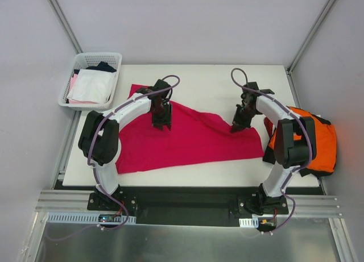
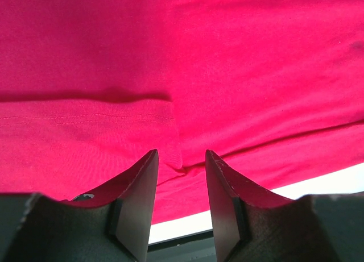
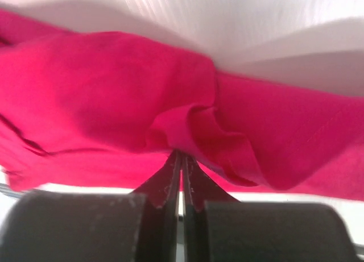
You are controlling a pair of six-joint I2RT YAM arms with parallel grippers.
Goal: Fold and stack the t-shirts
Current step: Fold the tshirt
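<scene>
One crimson shirt [image 1: 187,141] is lying spread across the table [image 1: 210,83], its near hem running close to the front edge. One orange shirt [image 1: 323,140] is bunching at the right edge over some black cloth [image 1: 311,172] (possibly a third shirt), and one basket [image 1: 98,55] is sitting off the far-left corner. Bare tabletop is showing behind the crimson shirt. The left gripper [image 2: 181,154] is standing half-open at a crease, holding nothing. The right gripper [image 3: 182,155] is pinching a raised fold of the crimson shirt, jaws fully together.
</scene>
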